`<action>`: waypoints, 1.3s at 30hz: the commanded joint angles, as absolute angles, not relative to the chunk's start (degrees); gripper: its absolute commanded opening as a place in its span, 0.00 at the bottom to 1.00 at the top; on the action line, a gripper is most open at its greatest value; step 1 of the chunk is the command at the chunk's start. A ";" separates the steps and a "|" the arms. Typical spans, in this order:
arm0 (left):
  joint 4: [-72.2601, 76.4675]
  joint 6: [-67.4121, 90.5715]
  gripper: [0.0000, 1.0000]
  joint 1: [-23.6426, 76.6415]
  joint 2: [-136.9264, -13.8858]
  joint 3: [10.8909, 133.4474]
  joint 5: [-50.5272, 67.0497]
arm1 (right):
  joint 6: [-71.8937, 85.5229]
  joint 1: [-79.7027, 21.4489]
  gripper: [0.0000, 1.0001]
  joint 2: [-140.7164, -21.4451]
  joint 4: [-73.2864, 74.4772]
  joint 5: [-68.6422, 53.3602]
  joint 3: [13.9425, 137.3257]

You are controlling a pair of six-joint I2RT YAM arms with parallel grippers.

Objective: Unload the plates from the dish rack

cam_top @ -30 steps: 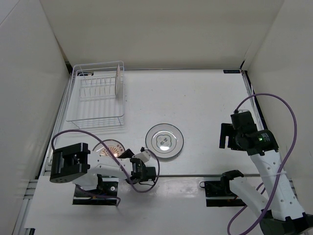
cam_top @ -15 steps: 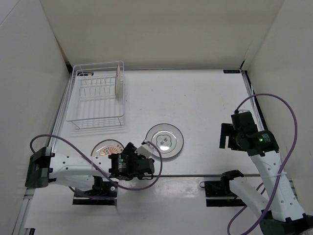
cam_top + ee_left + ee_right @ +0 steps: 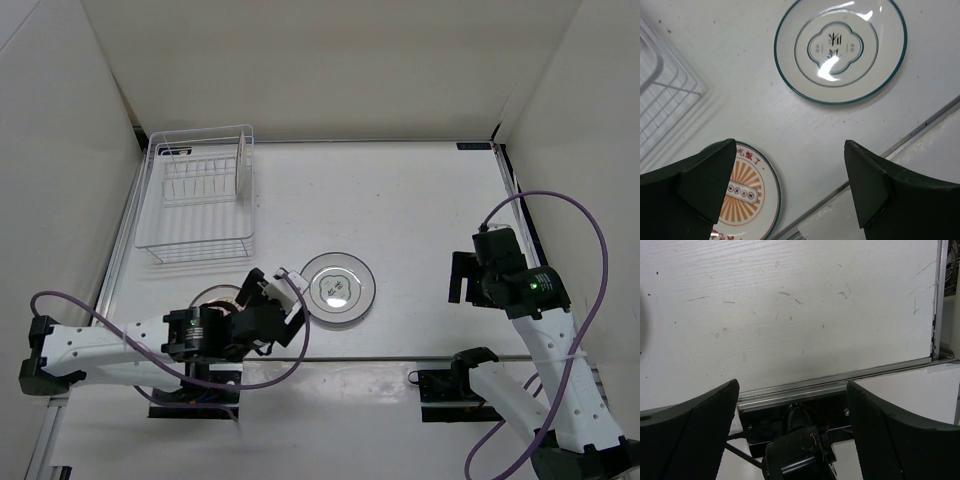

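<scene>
So the left arm [image 3: 120, 345] is stretched out low along the near edge of the counter [image 3: 400, 200], reaching in from the left. Its left pincer [image 3: 272, 297] hangs over the gap between two plates lying flat. In the wrist view the left pincer [image 3: 790, 145] is spread wide and released, with nothing held between the fingers.

The right arm [image 3: 545, 330] is folded up on the right side, well away from everything. Its right pincer [image 3: 792, 385] is also spread wide and holding nothing.

Plate count is three. The white plate [image 3: 840, 50], the one with the grey ring, lies flat near the middle of the counter. The orange plate [image 3: 747, 192] lies flat to its left, partly under the left pincer. A third plate [image 3: 241, 165] stands upright on edge at the right end of the dish rack [image 3: 165, 215]. There's one rack, and it sits at the far left of the counter.
</scene>
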State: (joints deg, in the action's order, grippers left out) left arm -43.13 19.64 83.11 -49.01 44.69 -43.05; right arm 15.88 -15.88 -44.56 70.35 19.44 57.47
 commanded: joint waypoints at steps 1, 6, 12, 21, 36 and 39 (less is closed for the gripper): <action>-39.38 11.97 1.00 82.44 -45.97 47.63 -45.70 | 15.56 -15.91 0.89 -44.30 68.91 20.21 57.22; -38.67 8.53 1.00 74.05 -43.94 49.74 -44.57 | 15.38 -15.82 0.89 -44.30 68.82 19.78 57.30; -36.74 6.60 1.00 54.45 -44.56 52.72 -23.58 | 15.21 -16.00 0.89 -44.47 68.73 19.51 57.13; -37.45 6.59 1.00 37.28 -53.61 60.55 -7.66 | 15.38 -15.91 0.89 -43.95 68.73 19.69 57.13; -36.30 6.68 1.00 21.89 -57.47 64.33 1.39 | 15.29 -16.08 0.89 -43.86 68.64 19.78 57.13; -35.95 7.64 1.00 19.43 -59.49 65.83 3.51 | 15.29 -16.00 0.89 -43.77 68.64 19.78 57.22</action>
